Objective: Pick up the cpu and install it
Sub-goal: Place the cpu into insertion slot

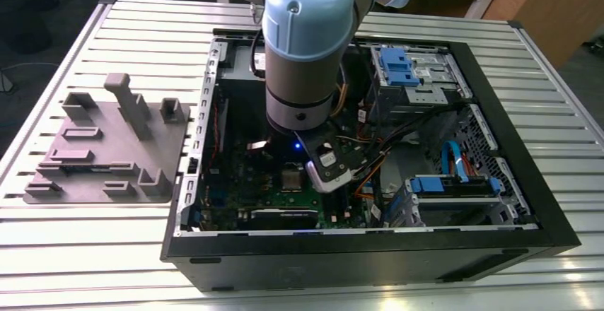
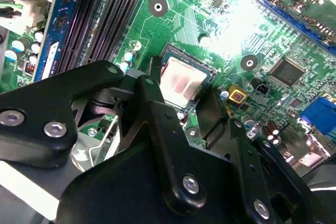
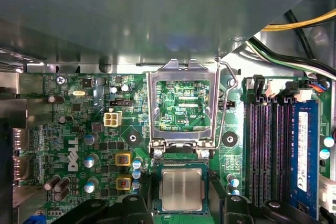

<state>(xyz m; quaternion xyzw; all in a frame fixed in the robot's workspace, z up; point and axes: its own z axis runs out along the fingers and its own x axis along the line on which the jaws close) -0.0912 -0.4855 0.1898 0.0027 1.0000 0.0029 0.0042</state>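
Observation:
The cpu [image 3: 181, 190] [image 2: 181, 85], a small square chip with a silvery top, lies flat in the black socket on the green motherboard [image 3: 68, 129] [image 2: 252, 35]. The socket's metal load plate [image 3: 182, 103] is swung up and open beside it. My gripper [image 3: 182, 208] [image 2: 184, 111] hangs just above the socket, open. Its black fingers [image 3: 139, 205] [image 2: 152, 114] stand on either side of the chip without closing on it. In the exterior view the arm reaches down into the open computer case [image 1: 378, 244], and the cpu [image 1: 291, 178] shows as a pale square under the wrist.
Black memory slots [image 3: 262, 150] and a blue-labelled module [image 3: 304, 150] run beside the socket. Cables [image 1: 415, 141] and blue-tabbed drive bays [image 1: 443, 184] crowd the exterior view's right of the case. A grey plastic plate with upright blocks [image 1: 104, 148] lies on the slatted table at that view's left.

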